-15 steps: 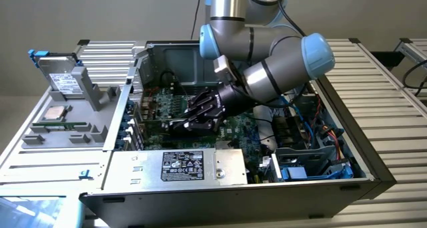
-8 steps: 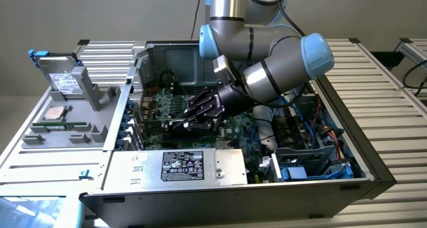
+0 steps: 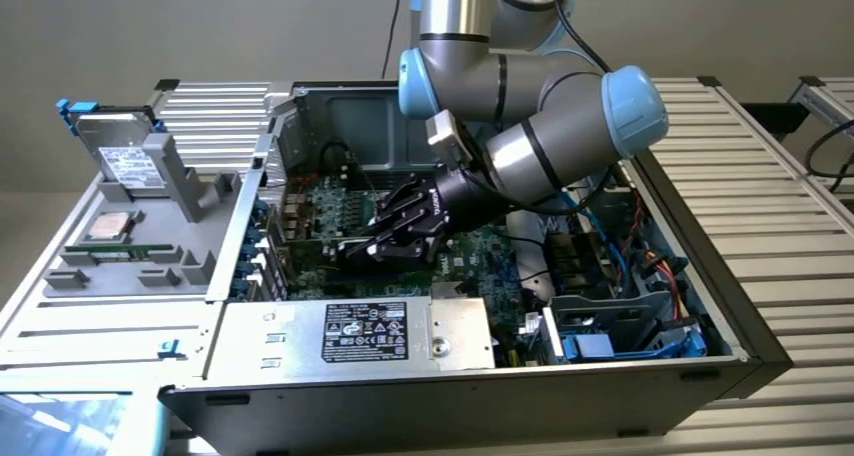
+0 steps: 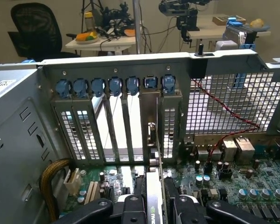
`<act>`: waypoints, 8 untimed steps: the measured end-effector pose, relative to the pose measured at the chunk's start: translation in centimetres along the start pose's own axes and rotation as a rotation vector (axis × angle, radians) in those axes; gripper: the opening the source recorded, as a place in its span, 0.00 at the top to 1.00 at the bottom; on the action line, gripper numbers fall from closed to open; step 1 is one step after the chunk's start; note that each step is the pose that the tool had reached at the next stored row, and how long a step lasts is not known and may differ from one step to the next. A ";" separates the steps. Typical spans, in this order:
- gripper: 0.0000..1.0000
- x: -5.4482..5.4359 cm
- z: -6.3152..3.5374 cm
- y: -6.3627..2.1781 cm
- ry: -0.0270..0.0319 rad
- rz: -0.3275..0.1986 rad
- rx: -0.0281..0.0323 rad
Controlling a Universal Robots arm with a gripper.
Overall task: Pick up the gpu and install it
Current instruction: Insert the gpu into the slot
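gpu (image 4: 151, 206): stands on edge between the gripper's fingers inside the open computer case, low over the motherboard, 1 end toward the rear slot panel. Whether its lower edge sits in a slot cannot be told.
gpu bracket (image 4: 150, 121): silver, upright, against the rear slot panel in the bay under the 6th of 7 blue clips, with a perforated cover just beside it.
gripper (image 3: 398, 238): black, closed at a narrow gap on the gpu, 1 finger on each face of the card; the fingers (image 4: 133, 207) are pressed to the card's sides.
arm (image 3: 534, 96): silver and blue, reaching down into the case from above and bent toward the exterior view's left.
motherboard (image 4: 233, 186): green, on the case floor, with capacitors and connectors beside the gpu.
rear slot panel (image 4: 116, 70): grey metal, with blue clips (image 4: 115, 86) in a row along its top and several bays open to daylight.
red wire (image 4: 224, 109): runs across the grille beside the slots down toward the motherboard.
sleeved cable (image 4: 49, 184): yellowish, curving to a white plug near the motherboard's edge.
power supply (image 3: 354, 331): silver box with a label, at the case's near side in the exterior view.
grey tray (image 3: 80, 276): outside the case, at the exterior view's left, carrying a hard drive (image 3: 127, 161) and a processor (image 3: 110, 228).
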State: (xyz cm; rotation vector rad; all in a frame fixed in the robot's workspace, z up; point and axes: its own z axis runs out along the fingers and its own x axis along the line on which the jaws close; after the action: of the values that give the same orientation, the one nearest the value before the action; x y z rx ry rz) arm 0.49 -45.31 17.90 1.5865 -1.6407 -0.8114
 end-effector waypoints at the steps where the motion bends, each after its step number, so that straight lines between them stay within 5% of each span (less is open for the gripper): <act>1: 0.72 0.0 0.00 0.01 0.0000 0.000 0.0000; 8: 0.72 0.0 -0.04 0.08 0.0002 0.000 -0.0001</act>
State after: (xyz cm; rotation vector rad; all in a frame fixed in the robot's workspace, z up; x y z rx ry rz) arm 0.48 -45.29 17.98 1.5864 -1.6406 -0.8113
